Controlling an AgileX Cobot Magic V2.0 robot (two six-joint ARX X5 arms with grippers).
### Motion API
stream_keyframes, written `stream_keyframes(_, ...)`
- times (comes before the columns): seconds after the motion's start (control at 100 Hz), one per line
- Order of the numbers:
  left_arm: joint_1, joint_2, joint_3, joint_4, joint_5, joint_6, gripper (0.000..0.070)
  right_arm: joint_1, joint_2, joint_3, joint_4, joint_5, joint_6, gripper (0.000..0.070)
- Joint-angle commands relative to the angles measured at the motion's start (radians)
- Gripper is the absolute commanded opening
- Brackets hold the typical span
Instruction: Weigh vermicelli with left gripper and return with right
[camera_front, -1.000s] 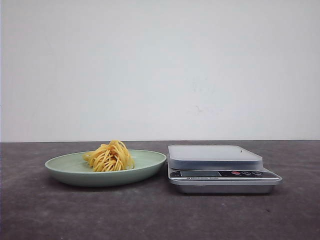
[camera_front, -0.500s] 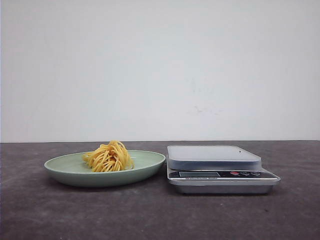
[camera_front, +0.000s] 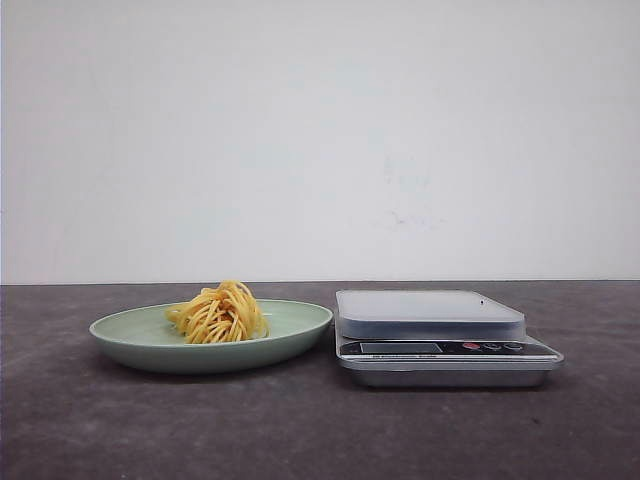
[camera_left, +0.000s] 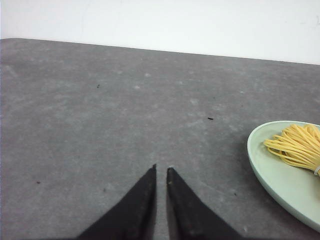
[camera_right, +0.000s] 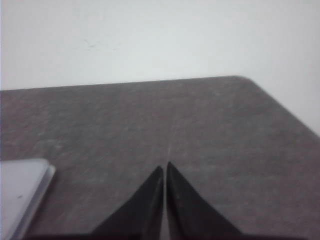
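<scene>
Comparing with a second ago: nothing has shifted; yellow vermicelli nest (camera_front: 219, 313) sits on the pale green round plate (camera_front: 290, 335), silver kitchen scale (camera_front: 430, 310) pan bare; my left gripper (camera_left: 161, 170) and right gripper (camera_right: 164, 167) both pressed together, so either an early or finished stage fits

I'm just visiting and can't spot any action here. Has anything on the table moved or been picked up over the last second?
Nothing has visibly changed. The vermicelli still sits heaped on the green plate, and the scale beside it has a bare platform. The left gripper and right gripper are shut, holding nothing, over the dark table.
</scene>
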Motion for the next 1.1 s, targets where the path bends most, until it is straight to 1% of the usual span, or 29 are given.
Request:
stream_keyframes(0.0,0.000,-0.001,-0.018,-0.005,0.001,-0.001,0.0000,-0.001,-0.010,-0.032,0.024,0.003,-0.031,0.0001)
stream_keyframes(0.08,0.000,-0.001,-0.018,-0.005,0.001,-0.001,0.0000,-0.001,-0.023,-0.077,0.054,0.003,-0.033,0.0001)
stream_keyframes(0.23,0.000,-0.001,-0.018,-0.005,0.001,-0.001,0.0000,-0.001,-0.048,-0.125,0.056,0.003,-0.037,0.0001)
stream_keyframes(0.42,0.000,-0.001,-0.018,-0.005,0.001,-0.001,0.0000,-0.003,-0.048,-0.125,0.025,0.003,-0.063,0.0001)
stream_keyframes(0.53,0.000,-0.001,-0.018,-0.005,0.001,-0.001,0.0000,-0.003,-0.048,-0.125,-0.027,-0.003,-0.063,0.0001)
stream_keyframes(0.61,0.000,-0.001,-0.018,-0.005,0.001,-0.001,0.0000,-0.003,-0.048,-0.125,-0.024,-0.029,-0.066,0.0001)
stream_keyframes(0.67,0.000,-0.001,-0.018,-0.005,0.001,-0.001,0.0000,-0.003,-0.048,-0.125,-0.024,-0.034,-0.066,0.0001)
stream_keyframes(0.86,0.000,-0.001,-0.018,-0.005,0.001,-0.001,0.0000,-0.003,-0.048,-0.125,0.000,-0.026,-0.066,0.0001)
stream_keyframes(1.09,0.000,-0.001,-0.018,-0.005,0.001,-0.001,0.0000,-0.003,-0.048,-0.125,-0.002,-0.026,-0.066,0.0001)
